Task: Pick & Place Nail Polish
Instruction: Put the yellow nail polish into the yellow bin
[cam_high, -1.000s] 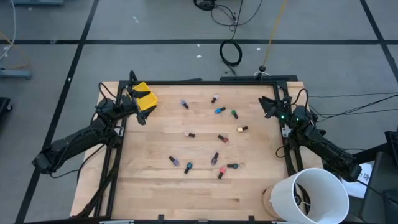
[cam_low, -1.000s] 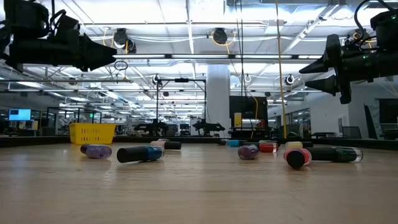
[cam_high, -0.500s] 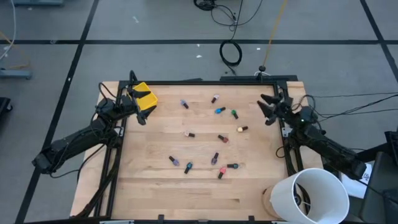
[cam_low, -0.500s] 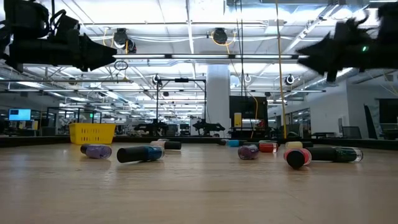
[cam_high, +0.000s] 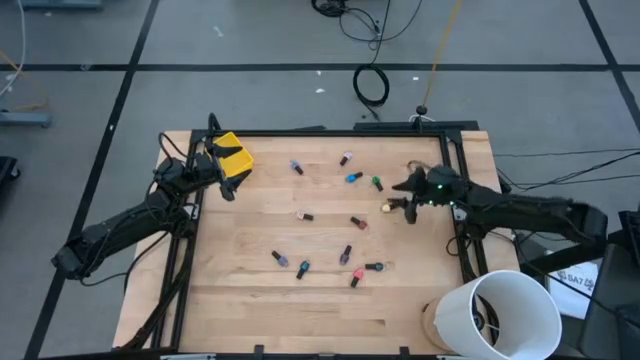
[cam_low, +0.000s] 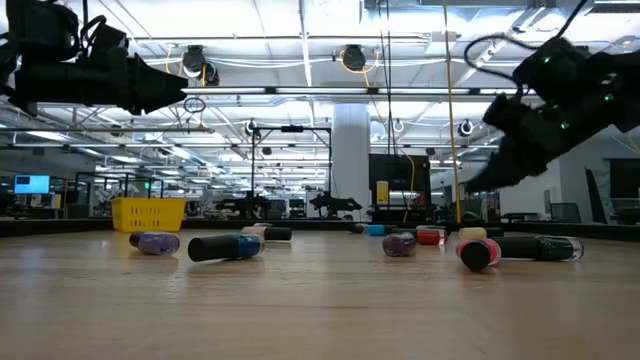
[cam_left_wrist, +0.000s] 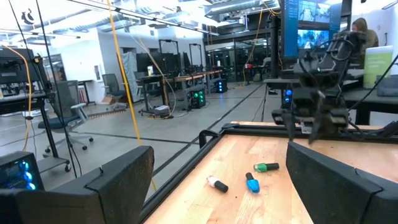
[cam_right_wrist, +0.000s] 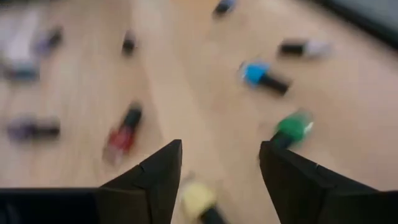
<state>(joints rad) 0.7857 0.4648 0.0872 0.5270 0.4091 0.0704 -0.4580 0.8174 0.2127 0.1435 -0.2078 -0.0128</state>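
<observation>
Twelve bottles counted: tiny dark-capped nail polish bottles (cam_high: 350, 222) are lying scattered across the middle of the pale wooden counter (cam_high: 250, 310), all on their sides.
Right claw (cam_high: 404, 196): hanging over the counter's right part, fingers spread apart and gripping nothing.
Nearest bottle: pale yellow bottle with dark cap (cam_high: 389, 208) is lying just beside the right claw's tips; in the right wrist view it (cam_right_wrist: 200, 203) is showing between the two dark fingers (cam_right_wrist: 155, 180).
Neighbouring bottles: green bottle (cam_high: 377, 183) and blue bottle (cam_high: 353, 178) are lying near each other, further toward the back.
Left claw (cam_high: 222, 176): waiting at the back left corner, released, beside the small yellow bin (cam_high: 232, 157).
Other item: white bucket (cam_high: 500, 312) is standing at the front right corner.
</observation>
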